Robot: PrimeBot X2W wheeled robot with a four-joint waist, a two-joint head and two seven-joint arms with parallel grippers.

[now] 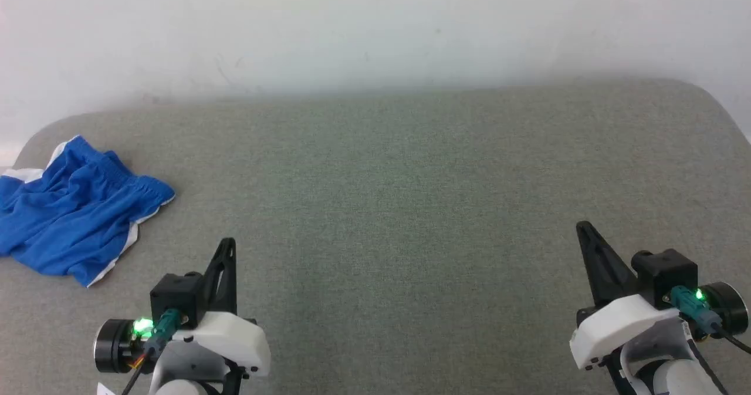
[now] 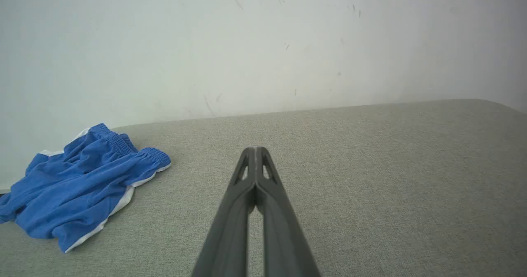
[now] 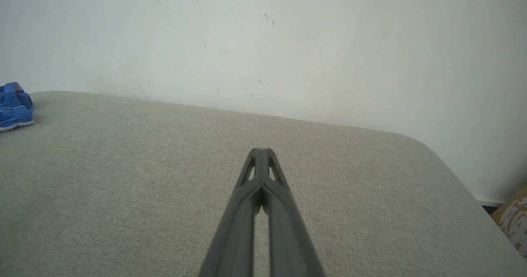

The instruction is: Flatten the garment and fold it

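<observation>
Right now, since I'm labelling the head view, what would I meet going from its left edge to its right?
blue shorts → left gripper → right gripper

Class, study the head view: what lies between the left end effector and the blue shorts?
Nothing but bare grey woven surface separates the left end effector from the blue shorts, as the head view shows.

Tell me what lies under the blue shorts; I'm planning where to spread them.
The shorts lie crumpled on the grey fabric surface, at its far left corner. Anything beneath their folds is covered.
</observation>
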